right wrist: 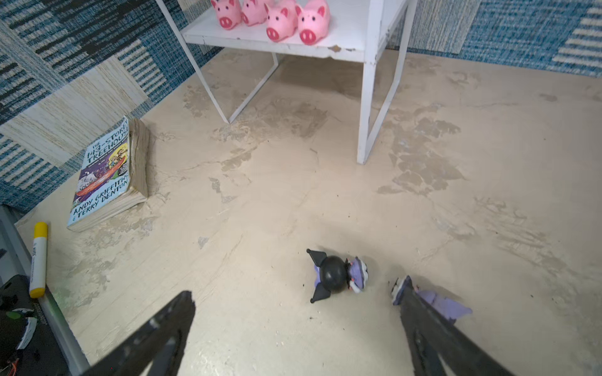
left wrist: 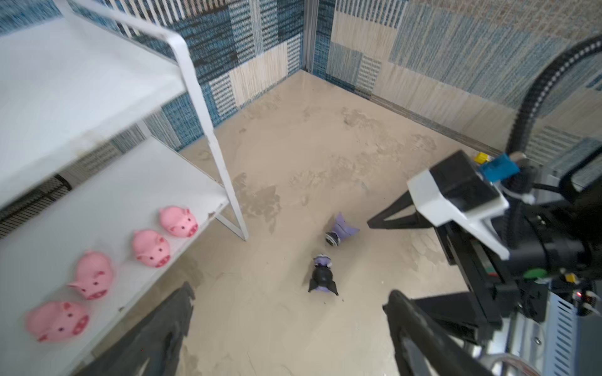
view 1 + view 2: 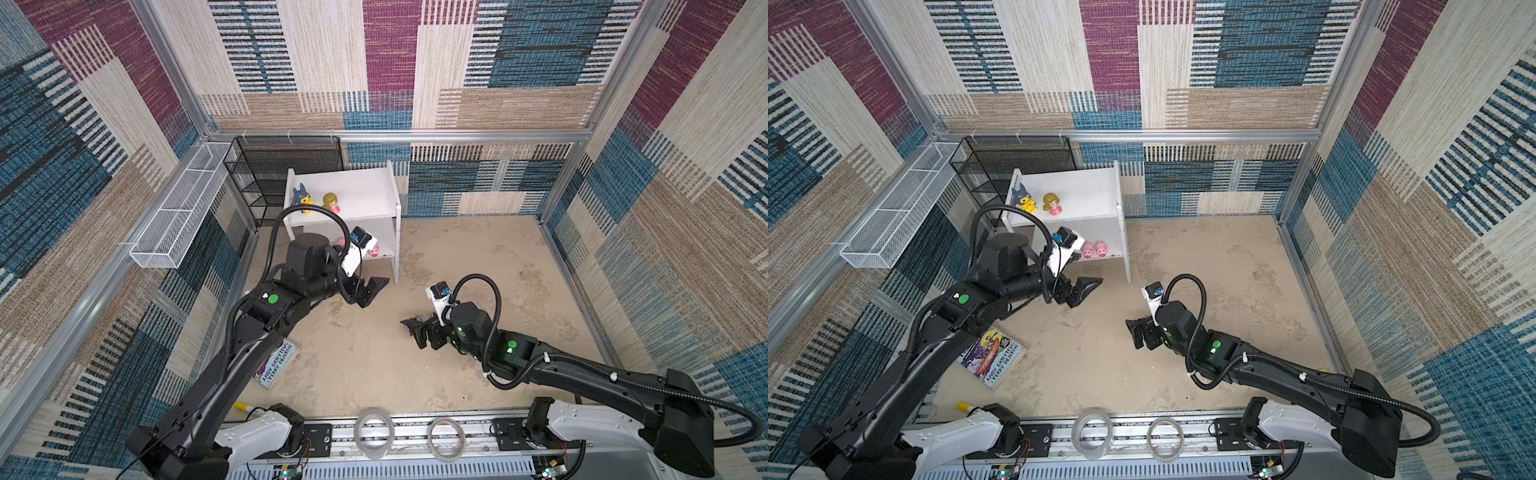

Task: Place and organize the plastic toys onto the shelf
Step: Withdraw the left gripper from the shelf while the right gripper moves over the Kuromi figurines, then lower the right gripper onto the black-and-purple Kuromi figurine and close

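L arm [image 3: 232, 365] & R arm [image 3: 602, 374]: matte blk angular links, white base housings [image 3: 257, 432] w/ small screws. green dot stickers [image 3: 272, 298] near wrists. Blk corrugated cables [image 3: 332, 216] over wrists. White cam mounts [image 3: 357, 255], blue plugs [image 3: 444, 289]. Both the left tool [image 3: 376, 293] & right tool [image 3: 411, 334] blk, triangular cut-outs.

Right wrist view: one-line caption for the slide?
Open right gripper close to two black-and-purple figures lying on the floor; four pink pigs lined up on the shelf's lower board.

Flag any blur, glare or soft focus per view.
Left wrist view: motion-blurred, the shelf and pink pigs smeared. Right wrist view: crisp, the book title readable, only the near fingers soft. Both top views: sharp, evenly lit, no harsh glare.
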Controlling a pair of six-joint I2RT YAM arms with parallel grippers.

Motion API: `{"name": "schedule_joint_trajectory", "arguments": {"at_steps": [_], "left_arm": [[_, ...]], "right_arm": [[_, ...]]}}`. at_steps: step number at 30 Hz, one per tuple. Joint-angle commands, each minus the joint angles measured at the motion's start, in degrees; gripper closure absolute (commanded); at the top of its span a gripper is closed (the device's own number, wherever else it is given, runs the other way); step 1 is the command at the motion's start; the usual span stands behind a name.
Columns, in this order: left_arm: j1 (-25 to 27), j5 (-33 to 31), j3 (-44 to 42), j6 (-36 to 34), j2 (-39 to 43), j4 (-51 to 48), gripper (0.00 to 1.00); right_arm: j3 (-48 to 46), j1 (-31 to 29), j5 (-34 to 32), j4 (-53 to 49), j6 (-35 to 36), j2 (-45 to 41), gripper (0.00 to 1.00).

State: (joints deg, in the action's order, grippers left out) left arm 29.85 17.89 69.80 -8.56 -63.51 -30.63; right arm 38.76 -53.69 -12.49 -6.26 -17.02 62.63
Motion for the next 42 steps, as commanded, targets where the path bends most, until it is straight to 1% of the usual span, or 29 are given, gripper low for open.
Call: {"name": "schedule_joint_trajectory", "arguments": {"at_steps": [1,4,8,10,13,15,16,18,20,23,25,28,31,35,37,42], "left_arm": [[2.6,-1.4,-6.7,7.3,1.9,6.6,0.08],[4.7,-1.6,-13.1,11.2,1.8,10.5,0.11],[7.5,-0.5,-19.7,15.3,-1.5,16.7,0.14],[8.3,1.0,-22.1,16.7,-4.5,19.8,0.16],[8.7,4.5,-24.5,20.2,-9.7,25.3,0.24],[8.8,7.1,-25.4,22.4,-13.8,28.4,0.28],[9.1,7.8,-25.4,22.7,-15.4,29.1,0.30],[9.7,7.2,-25.7,22.6,-17.7,29.8,0.31],[9.9,6.2,-26.0,22.6,-18.2,29.8,0.31],[9.9,4.2,-26.4,22.7,-15.9,27.8,0.31],[9.9,2.6,-26.9,22.8,-13.2,26.1,0.30],[9.8,-1.5,-28.4,23.4,-8.2,23.0,0.30],[9.5,-8.4,-27.8,23.9,-2.3,15.9,0.29],[8.9,-13.6,-24.4,21.9,4.5,6.3,0.29],[8.7,-15.0,-23.3,21.4,7.1,4.0,0.28],[7.9,-17.0,-21.3,20.4,11.5,0.5,0.25]], "right_arm": [[-1.7,2.8,1.6,-2.6,-5.4,-0.8,0.00],[-4.2,6.6,4.6,-3.4,-9.1,-0.3,0.01],[-7.0,7.8,6.3,-1.9,-10.3,-0.1,0.03],[-8.1,8.5,7.5,-1.1,-10.4,0.2,0.07],[-9.3,9.5,8.7,-0.1,-9.9,0.7,0.17],[-10.5,9.5,9.7,2.3,-7.0,0.3,0.26],[-11.1,9.5,10.1,3.9,-5.2,0.0,0.28],[-12.7,9.5,10.8,7.8,-0.5,-0.1,0.31],[-12.7,9.5,9.0,9.7,2.9,1.8,0.32],[-8.8,9.7,8.3,8.3,5.7,7.8,0.36],[-5.1,9.8,7.2,4.9,4.6,12.9,0.36],[-0.4,9.9,7.4,0.7,4.3,19.9,0.40],[-0.6,9.7,8.3,3.1,4.8,21.9,0.40],[1.0,8.8,4.9,3.3,6.5,25.1,0.38],[2.2,8.3,4.9,3.5,7.4,27.1,0.37],[8.2,4.9,1.0,0.7,9.4,34.5,0.33]]}}
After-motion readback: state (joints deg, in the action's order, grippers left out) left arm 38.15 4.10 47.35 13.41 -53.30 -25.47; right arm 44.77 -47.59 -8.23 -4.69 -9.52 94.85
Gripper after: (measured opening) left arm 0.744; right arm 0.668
